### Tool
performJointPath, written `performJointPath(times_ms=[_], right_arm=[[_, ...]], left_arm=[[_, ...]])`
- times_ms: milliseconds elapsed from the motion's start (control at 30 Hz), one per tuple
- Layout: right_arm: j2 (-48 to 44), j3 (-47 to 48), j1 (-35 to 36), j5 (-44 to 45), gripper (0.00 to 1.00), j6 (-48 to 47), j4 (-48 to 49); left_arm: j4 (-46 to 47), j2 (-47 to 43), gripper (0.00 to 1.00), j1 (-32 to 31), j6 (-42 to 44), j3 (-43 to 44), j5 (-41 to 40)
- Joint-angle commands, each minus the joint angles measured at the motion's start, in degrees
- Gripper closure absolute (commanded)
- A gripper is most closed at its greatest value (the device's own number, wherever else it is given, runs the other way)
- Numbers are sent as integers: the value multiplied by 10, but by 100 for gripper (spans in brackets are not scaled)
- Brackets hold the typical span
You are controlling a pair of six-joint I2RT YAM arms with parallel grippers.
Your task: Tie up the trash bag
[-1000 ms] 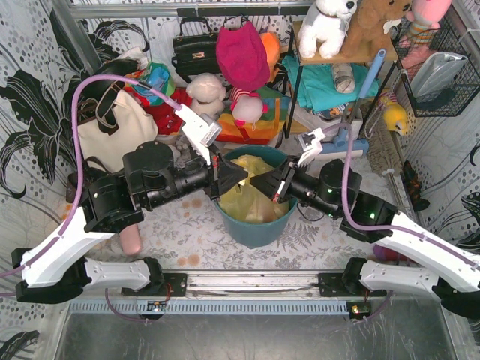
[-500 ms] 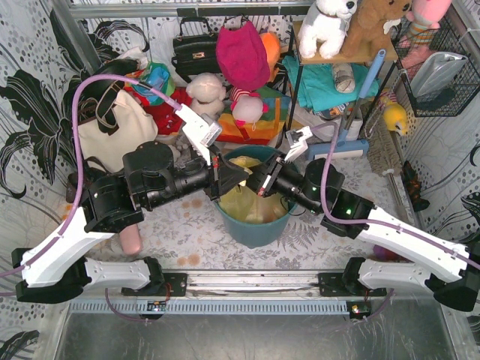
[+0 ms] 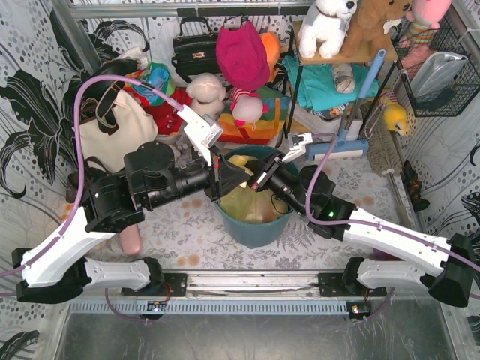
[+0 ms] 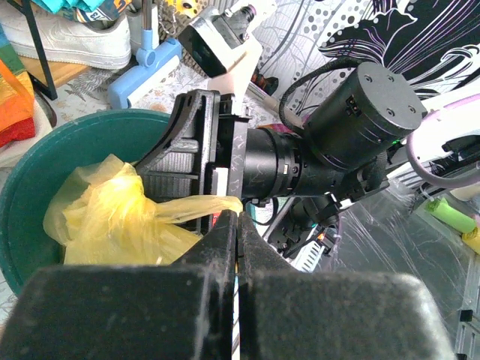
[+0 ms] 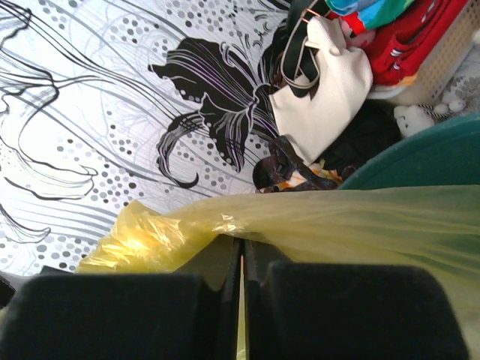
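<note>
Both arms are in over the bucket (image 3: pixel 253 231), which stands on the table (image 3: pixel 191 225) about midway along its near edge, between the two arm bases. The trash bag (image 3: pixel 241 201) sits inside it, yellow and crinkled, its top bunched up above the teal rim.

Look at your left gripper (image 4: pixel 237 221): the fingers are pressed fully together, and a thin twisted strand of the yellow plastic runs from the bunched bag straight into the seam at their tips. That strand is pinched.

Your right gripper (image 5: pixel 241 249) is also clamped tight, with no gap between the fingers. A stretched sheet of the bag lies across its tips and spills off to one side in a crumpled lobe, and a sliver of yellow shows down in the seam, so it has hold of plastic too.

From above, the two sets of fingertips point at each other over the far half of the bucket's mouth, close together but not touching. The cream tote bag (image 5: pixel 330 97) sits well off towards the table's far left corner.
</note>
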Motion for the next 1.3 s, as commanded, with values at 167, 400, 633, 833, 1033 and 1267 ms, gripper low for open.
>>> performJointPath(times_ms=[167, 400, 633, 833, 1033, 1267], right_arm=[[38, -9, -1, 34, 100, 25, 159], [67, -18, 6, 24, 100, 43, 249], [90, -29, 14, -38, 100, 50, 357], [105, -39, 14, -85, 100, 58, 405], [123, -56, 15, -99, 100, 70, 446], [150, -50, 15, -74, 100, 73, 489]], left_arm=[[36, -2, 100, -4, -7, -4, 13], [43, 1, 100, -5, -8, -7, 22], [56, 1, 100, -4, -5, -15, 25], [66, 1, 100, -4, -2, -19, 28], [72, -2, 100, -4, -2, -22, 28], [86, -5, 100, -4, -2, -35, 59]])
